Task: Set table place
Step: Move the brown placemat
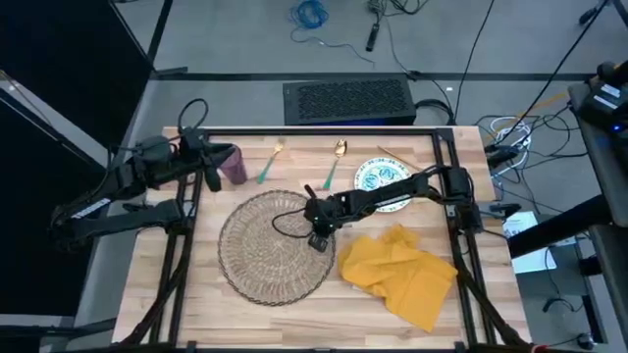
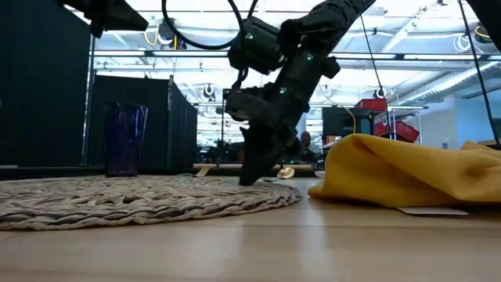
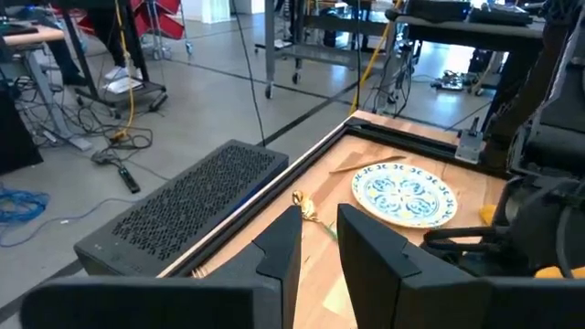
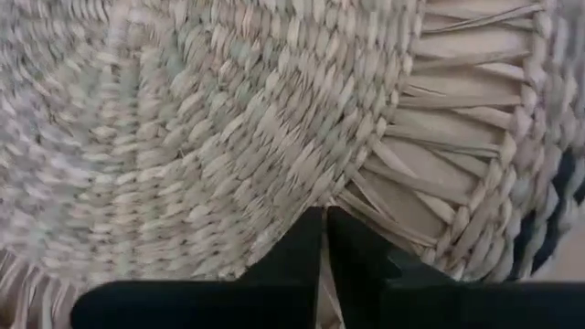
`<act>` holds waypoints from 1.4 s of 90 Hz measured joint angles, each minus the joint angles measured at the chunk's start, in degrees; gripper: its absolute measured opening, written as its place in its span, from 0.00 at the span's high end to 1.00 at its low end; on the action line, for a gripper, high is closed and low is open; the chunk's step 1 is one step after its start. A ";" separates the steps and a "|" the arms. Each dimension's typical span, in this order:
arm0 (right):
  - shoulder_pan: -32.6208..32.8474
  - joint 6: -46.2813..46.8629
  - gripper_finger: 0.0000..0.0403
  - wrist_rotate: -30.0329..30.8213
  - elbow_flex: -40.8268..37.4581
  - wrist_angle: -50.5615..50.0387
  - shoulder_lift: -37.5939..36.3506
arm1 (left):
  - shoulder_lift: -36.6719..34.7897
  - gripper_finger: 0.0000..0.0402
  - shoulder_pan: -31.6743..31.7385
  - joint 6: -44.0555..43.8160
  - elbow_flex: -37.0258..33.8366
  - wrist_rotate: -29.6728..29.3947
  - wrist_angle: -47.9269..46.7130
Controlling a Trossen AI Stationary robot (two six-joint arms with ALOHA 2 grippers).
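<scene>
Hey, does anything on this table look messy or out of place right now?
Yes. The napkin lies crumpled in a heap beside the mat, not folded. The plate sits off the mat, partly under the right arm, whose hand is down at the mat's rim.

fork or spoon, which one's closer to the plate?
The spoon: it lies just left of the plate. The fork lies farther left, nearer the cup.

Tan woven mat (image 1: 275, 246); yellow napkin (image 1: 400, 272); teal-patterned white plate (image 1: 382, 183); purple cup (image 1: 233, 164).
</scene>
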 joint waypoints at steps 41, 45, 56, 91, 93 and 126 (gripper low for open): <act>7.37 5.87 1.00 -3.09 -0.07 -14.00 -2.19 | 0.00 0.86 0.02 0.88 0.00 0.00 -0.01; 8.18 6.70 1.00 -3.91 -0.07 -14.62 -2.19 | 0.00 0.86 0.02 0.88 0.00 0.01 -0.01; 10.03 9.44 1.00 -5.26 -0.09 -15.14 -2.17 | 0.00 0.86 0.02 0.86 0.00 0.22 0.01; 15.58 16.20 1.00 -7.06 -0.13 -20.52 -2.30 | 0.00 0.86 -0.02 -1.20 0.00 3.91 0.01; 15.76 16.24 1.00 -7.06 -0.13 -21.04 -2.30 | 0.00 0.86 -0.02 -1.59 0.00 3.94 0.01; 16.56 14.25 1.00 -6.57 -0.43 -21.66 -3.45 | 0.00 0.86 -0.07 -2.09 0.00 4.01 -0.30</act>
